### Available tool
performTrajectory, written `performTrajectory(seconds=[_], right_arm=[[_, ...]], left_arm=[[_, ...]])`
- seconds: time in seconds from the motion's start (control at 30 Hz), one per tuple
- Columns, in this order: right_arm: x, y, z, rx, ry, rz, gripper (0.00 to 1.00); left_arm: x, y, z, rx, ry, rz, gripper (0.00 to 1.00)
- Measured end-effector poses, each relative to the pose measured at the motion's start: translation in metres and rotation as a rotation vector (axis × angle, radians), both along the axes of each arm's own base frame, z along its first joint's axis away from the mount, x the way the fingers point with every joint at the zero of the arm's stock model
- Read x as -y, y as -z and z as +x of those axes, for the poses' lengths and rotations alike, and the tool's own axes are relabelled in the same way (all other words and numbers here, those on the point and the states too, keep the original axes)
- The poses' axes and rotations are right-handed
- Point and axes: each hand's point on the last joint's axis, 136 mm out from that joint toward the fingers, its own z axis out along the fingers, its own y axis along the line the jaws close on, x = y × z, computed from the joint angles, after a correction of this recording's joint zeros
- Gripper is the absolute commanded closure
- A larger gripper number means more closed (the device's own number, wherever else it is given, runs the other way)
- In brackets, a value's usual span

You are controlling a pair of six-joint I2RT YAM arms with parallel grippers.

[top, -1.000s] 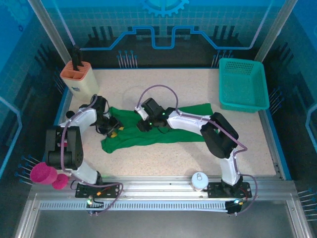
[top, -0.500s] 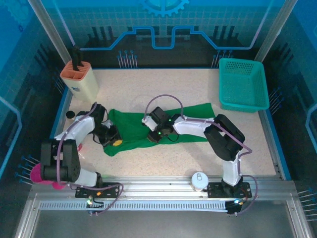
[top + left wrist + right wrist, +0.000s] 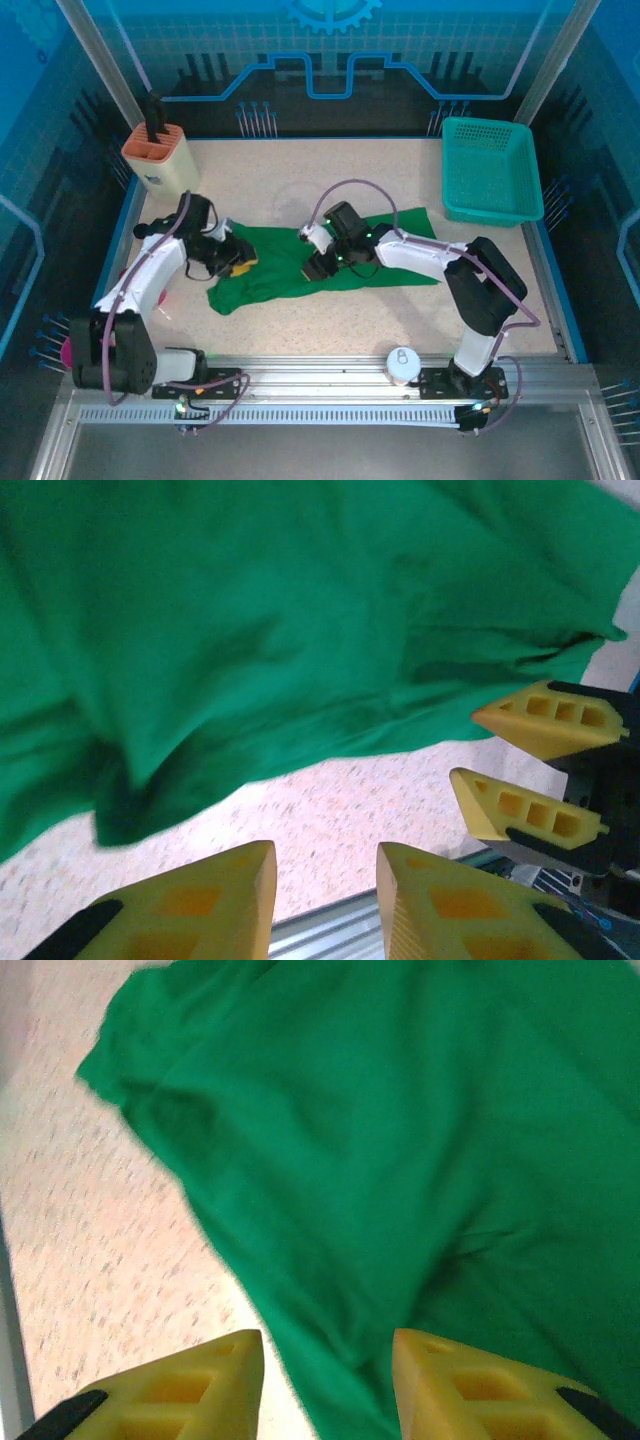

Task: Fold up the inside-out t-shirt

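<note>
The inside-out t-shirt [image 3: 280, 268] is laid crumpled at the middle of the tabletop [image 3: 300, 180].
The left hand [image 3: 238, 265] is seen partly open and empty at its 9 o'clock end; the right hand [image 3: 316, 268], also partly open, is held over its middle, gripping nothing.

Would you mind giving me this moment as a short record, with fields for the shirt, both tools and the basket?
t-shirt: green, rumpled, stretched across the table, not yet folded
left tool: open, at the shirt's left edge, bare table in the gap
right tool: open, low over the shirt's middle, cloth under the gap
basket: teal mesh, far right corner
</note>
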Motion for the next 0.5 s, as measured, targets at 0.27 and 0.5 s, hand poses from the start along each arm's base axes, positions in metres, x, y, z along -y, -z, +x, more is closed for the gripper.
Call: performTrajectory(seconds=[0.27,0.5], right_arm=[[0.053,-0.014,0.081,-0.161,0.797,-0.005,0.44],[0.183,0.005,0.085,-0.330,1.496,-0.143,0.23]], left_arm=[[0.040,0.063,0.034,-0.060,0.192,0.264,0.60],[0.041,0.115,-0.012,-0.204,0.198,0.295,0.59]])
